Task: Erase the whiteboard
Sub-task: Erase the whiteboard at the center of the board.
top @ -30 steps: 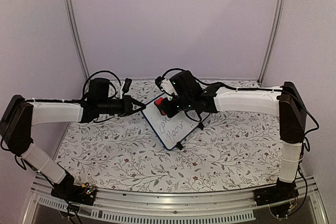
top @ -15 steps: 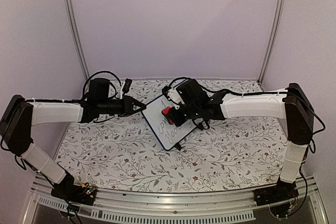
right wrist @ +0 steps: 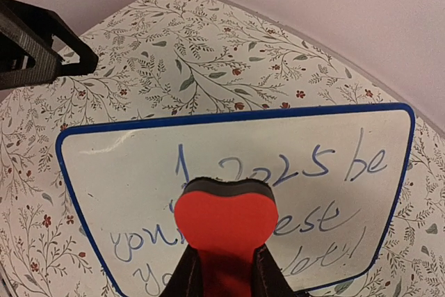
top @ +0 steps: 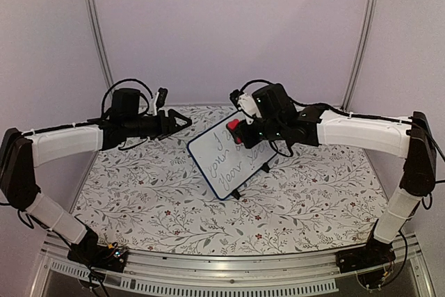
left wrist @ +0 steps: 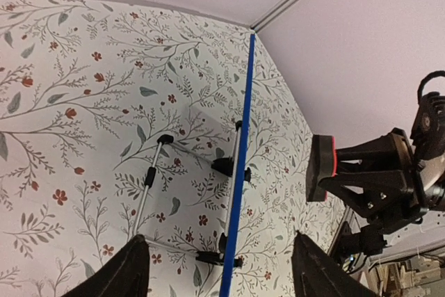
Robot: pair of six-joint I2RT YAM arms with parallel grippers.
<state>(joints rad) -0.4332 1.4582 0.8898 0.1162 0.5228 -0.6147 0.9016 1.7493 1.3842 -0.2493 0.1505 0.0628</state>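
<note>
Standing propped on the flowered tabletop (top: 139, 199), the whiteboard (top: 226, 165) carries blue handwriting. The left tool (top: 184, 123), fingers apart, hovers just off its upper left edge. The right tool (top: 240, 133), clamped on a red eraser (top: 233, 129), faces the written side without touching.

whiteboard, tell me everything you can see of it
The whiteboard is a small white rectangle with rounded corners and a thin blue frame, propped at a tilt on thin wire legs with black feet on the floral tablecloth. Blue handwriting covers most of its face. Only the cloth touches it: the red eraser in the right gripper hangs clear of its face, and the open left gripper is near its edge, not touching.
</note>
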